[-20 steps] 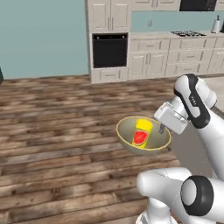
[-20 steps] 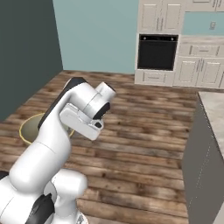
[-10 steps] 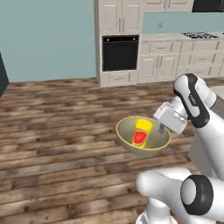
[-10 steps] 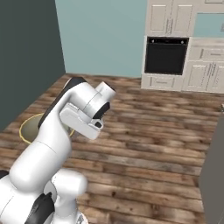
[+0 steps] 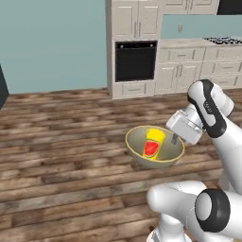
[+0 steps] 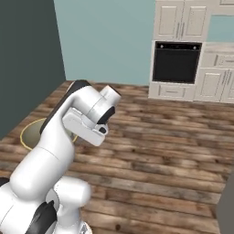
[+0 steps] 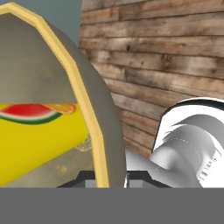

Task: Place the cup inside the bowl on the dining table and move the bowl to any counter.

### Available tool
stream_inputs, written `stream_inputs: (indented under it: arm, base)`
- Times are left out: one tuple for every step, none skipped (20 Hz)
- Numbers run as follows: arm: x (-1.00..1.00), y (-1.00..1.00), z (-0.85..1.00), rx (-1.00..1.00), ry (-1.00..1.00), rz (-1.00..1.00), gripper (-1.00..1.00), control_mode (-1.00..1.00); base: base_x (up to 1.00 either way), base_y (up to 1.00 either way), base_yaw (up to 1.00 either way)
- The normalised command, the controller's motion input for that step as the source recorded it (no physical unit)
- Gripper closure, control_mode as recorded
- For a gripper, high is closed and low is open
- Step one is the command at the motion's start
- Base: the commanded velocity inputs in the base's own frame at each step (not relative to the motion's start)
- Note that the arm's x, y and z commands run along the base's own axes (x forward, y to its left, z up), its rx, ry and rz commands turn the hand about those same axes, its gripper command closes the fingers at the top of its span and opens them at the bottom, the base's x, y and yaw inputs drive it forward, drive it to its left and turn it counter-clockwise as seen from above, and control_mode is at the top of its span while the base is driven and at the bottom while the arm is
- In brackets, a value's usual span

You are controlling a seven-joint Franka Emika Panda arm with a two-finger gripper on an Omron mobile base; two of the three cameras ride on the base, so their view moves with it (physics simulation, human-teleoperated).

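Carrying the bowl (image 5: 155,147) over wooden floor, fingers (image 5: 175,138) clamped on its right rim, cup (image 5: 152,142) lying inside; cream cabinets (image 5: 189,71) stand far ahead

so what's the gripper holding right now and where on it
The gripper holds the bowl by its rim, one finger on each side of the wall, with the cup lying inside.

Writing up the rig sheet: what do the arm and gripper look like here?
Glossy white rounded arm links with black bands at the joints and a dark grey round cap low on the base. White boxy hand; the gripper has small dark fingers. No cables visible.
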Motion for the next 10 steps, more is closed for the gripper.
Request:
stream_inputs:
  arm:
    - [0.00, 0.00, 0.00, 0.00, 0.00, 0.00, 1.00, 1.00]
    - [0.00, 0.00, 0.00, 0.00, 0.00, 0.00, 1.00, 1.00]
    - [0.00, 0.00, 0.00, 0.00, 0.00, 0.00, 1.00, 1.00]
    - [0.00, 0.00, 0.00, 0.00, 0.00, 0.00, 1.00, 1.00]
    - [0.00, 0.00, 0.00, 0.00, 0.00, 0.00, 1.00, 1.00]
    - [0.00, 0.00, 0.00, 0.00, 0.00, 0.00, 1.00, 1.00]
    - [0.00, 0.00, 0.00, 0.00, 0.00, 0.00, 1.00, 1.00]
    - [0.00, 0.00, 0.00, 0.00, 0.00, 0.00, 1.00, 1.00]
    - [0.00, 0.00, 0.00, 0.00, 0.00, 0.00, 1.00, 1.00]
    - [0.00, 0.00, 0.00, 0.00, 0.00, 0.00, 1.00, 1.00]
  base:
    - [0.79, 0.30, 0.00]
    - [0.79, 0.30, 0.00]
    - [0.79, 0.31, 0.00]
    - [0.79, 0.30, 0.00]
    - [0.77, 0.30, 0.00]
    - [0.77, 0.29, 0.00]
    - [0.77, 0.29, 0.00]
    - [0.78, 0.29, 0.00]
    - [0.77, 0.30, 0.00]
    - [0.76, 0.30, 0.00]
